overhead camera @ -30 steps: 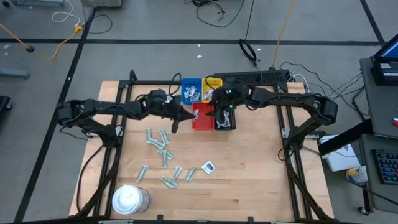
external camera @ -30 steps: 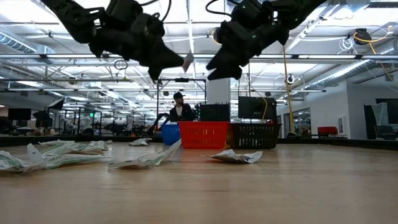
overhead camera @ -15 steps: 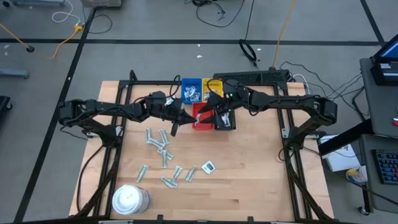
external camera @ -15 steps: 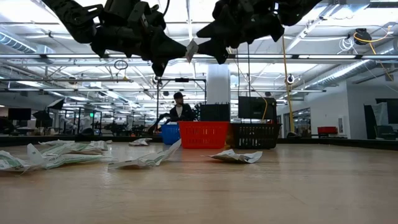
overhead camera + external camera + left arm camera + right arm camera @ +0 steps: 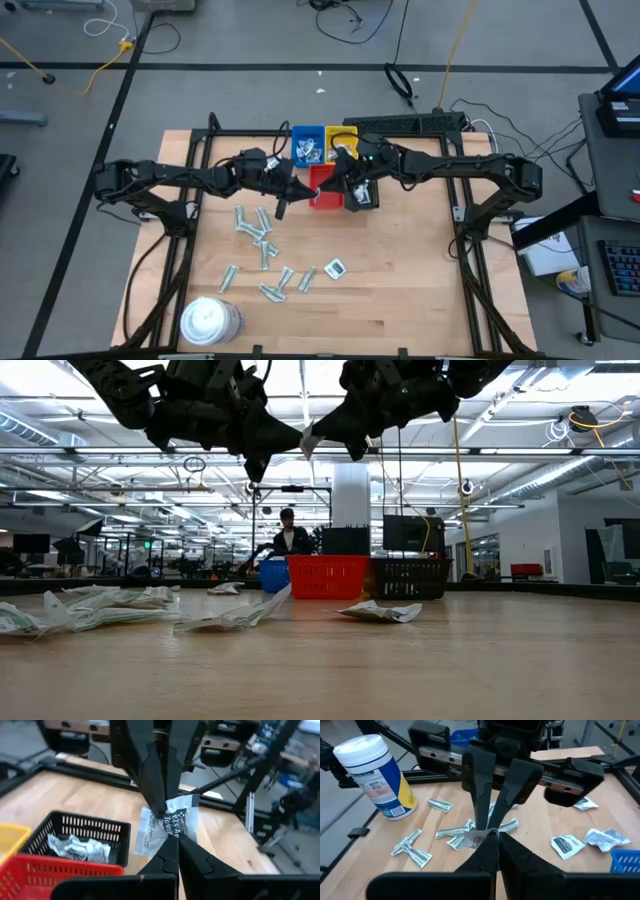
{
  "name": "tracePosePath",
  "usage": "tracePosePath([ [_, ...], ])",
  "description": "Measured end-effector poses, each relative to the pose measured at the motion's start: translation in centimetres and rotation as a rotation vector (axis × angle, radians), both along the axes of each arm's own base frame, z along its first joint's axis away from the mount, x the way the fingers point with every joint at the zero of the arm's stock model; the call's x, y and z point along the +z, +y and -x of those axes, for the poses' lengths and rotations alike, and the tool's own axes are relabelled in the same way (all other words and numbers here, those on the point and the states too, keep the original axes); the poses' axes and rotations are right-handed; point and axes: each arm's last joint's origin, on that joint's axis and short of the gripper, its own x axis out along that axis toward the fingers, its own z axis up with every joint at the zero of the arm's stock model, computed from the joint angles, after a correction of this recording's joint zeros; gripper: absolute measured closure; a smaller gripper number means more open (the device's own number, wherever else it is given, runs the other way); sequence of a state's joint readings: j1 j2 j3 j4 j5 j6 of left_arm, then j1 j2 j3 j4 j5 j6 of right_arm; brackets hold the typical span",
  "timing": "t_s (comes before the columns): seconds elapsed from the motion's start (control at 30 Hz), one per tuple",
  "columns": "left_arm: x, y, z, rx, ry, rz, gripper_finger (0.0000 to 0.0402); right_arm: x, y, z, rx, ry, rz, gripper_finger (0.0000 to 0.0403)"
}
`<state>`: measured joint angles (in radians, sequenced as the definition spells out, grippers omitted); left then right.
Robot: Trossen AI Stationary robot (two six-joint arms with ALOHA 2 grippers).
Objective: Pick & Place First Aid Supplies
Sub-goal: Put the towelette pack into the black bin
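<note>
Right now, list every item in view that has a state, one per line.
Left hand: shut on white packet, raised above the trays.
Right hand: shut on the same white packet.
Black tray: holds crumpled packets.
Blue tray: holds packets.
Strip packets: scattered loose on table.

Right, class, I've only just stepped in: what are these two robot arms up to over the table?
The two arms are passing a wrapped packet between them in mid-air, above the red tray. The left gripper and the right gripper are both shut on it, meeting tip to tip. More packets lie scattered on the table, and the black tray holds a few.
</note>
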<state>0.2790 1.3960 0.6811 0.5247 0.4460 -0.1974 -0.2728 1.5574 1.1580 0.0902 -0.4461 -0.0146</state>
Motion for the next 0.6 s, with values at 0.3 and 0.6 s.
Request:
tracePosePath([
  [0.3,-0.8,1.1,0.5,0.128,0.138,0.293,0.0329,-1.8,-1.6,1.3,-0.047,0.191,-0.03,0.0402],
  [0.6,-1.2,0.9,0.6,0.097,0.179,0.324,0.028,-3.6,-2.9,3.6,-0.145,0.506,0.101,0.0402],
])
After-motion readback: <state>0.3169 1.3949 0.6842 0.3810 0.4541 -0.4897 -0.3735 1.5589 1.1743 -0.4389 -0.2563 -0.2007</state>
